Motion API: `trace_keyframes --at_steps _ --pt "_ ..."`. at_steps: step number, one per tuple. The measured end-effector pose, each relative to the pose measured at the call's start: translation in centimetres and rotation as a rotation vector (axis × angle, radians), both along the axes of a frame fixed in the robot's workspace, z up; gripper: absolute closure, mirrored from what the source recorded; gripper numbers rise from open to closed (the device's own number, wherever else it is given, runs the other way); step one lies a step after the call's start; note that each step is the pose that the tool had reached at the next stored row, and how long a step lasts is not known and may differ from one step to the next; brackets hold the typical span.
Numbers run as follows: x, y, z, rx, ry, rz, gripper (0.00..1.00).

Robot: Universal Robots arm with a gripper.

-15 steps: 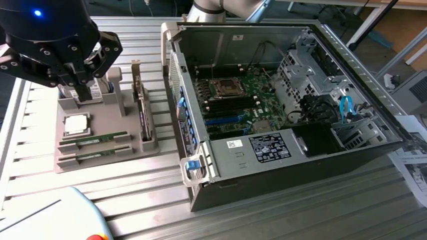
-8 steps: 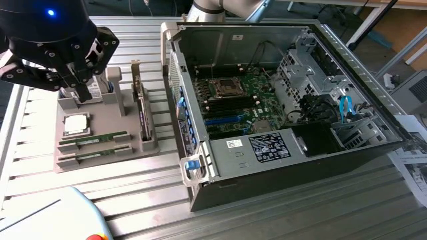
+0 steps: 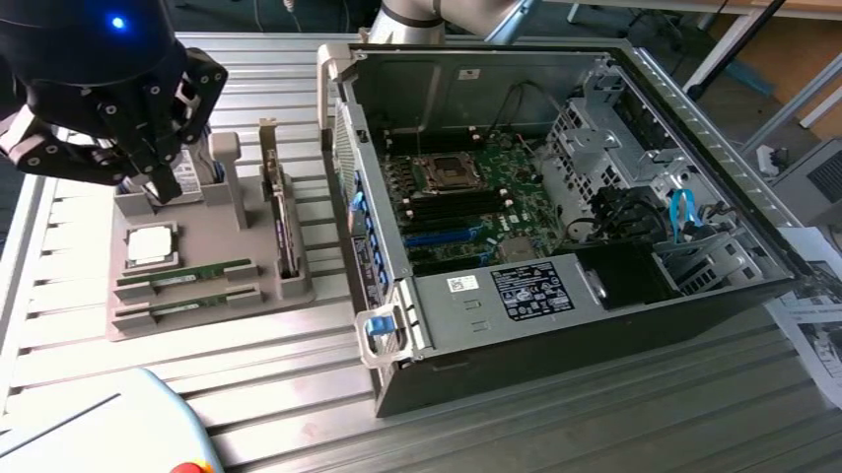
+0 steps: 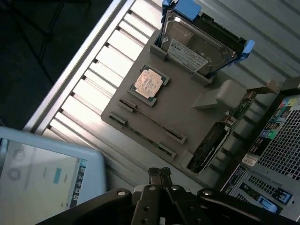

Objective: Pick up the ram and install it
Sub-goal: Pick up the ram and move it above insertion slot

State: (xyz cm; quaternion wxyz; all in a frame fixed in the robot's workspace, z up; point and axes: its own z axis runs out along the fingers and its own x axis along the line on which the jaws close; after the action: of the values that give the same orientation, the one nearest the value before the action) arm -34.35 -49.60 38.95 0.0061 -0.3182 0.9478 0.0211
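Claw (image 3: pixel 166 187) clenched on nothing, hanging over the gray tray (image 3: pixel 250 305). Ram (image 3: pixel 184 274) lies slotted in that tray, second stick (image 3: pixel 187 300) just beside it, both untouched.

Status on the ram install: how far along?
Done: nothing. Both ram sticks sit in the grey holder. In hand: nothing; the gripper is shut, empty, above the holder's hard drive end. Left: pick-up and install; the motherboard memory slots look empty.

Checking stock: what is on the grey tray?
Two ram sticks, a processor chip, a hard drive, an upright card. The gripper covers part of the drive in the exterior view.
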Motion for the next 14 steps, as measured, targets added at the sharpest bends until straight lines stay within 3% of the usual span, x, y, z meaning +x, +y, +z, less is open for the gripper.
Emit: trace_keyframes --at_steps 8,14 --pt "0.0 0.0 -0.1 0.0 -0.0001 0.152 0.89" --pt "0.0 0.0 -0.22 0.0 0.0 0.324 0.89"
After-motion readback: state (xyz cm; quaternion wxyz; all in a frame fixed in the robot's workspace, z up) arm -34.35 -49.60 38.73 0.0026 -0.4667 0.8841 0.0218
